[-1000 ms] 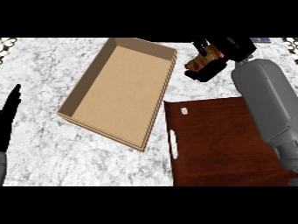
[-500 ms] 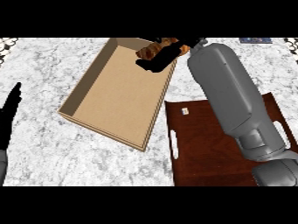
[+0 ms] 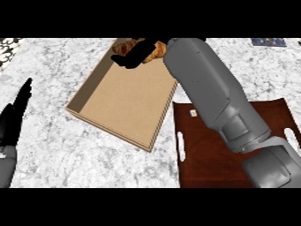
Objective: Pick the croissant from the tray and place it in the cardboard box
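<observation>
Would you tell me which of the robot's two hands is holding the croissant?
The right hand, over the cardboard box's far end, is curled round the croissant. The left hand rests open at the left edge.

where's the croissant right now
In the head view the croissant is near the top centre, held in the right hand over the far end of the cardboard box, left of the tray.

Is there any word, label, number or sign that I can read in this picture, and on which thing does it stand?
None can be read.
Small white mark on the tray: too small to read.
Dark patterned item at the counter's far edge: no readable text.
Cardboard box: plain.
</observation>
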{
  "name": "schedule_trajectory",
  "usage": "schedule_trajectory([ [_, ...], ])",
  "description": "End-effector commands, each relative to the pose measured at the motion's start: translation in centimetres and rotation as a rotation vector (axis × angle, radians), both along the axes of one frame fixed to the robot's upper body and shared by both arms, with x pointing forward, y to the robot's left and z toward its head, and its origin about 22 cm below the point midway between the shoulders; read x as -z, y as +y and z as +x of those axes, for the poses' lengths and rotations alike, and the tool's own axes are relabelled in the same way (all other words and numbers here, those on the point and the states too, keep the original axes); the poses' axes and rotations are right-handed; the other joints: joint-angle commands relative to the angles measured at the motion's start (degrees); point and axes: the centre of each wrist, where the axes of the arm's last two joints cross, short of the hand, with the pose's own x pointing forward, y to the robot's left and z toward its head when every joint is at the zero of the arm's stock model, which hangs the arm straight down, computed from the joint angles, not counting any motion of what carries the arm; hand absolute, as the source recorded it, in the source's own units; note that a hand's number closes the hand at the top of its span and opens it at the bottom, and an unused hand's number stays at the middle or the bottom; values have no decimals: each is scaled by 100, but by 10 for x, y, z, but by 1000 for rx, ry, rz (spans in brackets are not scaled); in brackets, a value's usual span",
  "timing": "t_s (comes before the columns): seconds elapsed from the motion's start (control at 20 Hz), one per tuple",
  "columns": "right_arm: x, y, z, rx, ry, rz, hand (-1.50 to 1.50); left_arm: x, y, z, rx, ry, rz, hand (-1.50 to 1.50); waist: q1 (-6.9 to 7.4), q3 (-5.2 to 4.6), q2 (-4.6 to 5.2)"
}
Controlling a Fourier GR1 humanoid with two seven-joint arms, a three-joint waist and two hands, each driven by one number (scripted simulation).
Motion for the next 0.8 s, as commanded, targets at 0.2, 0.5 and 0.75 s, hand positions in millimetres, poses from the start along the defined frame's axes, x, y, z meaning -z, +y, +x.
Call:
schedule_trajectory([
  [0.2,11,11,2,89,9,-65,150,-3,-14,21,58,-30,-3,0,339,-14,120],
  [0.5,49,-6,3,202,170,-38,-150,-13,-26,31,83,-41,9,0,525,-9,167],
  [0.75,45,-5,4,192,205,-4,-150,-10,-28,32,100,-32,0,0,591,-7,179],
])
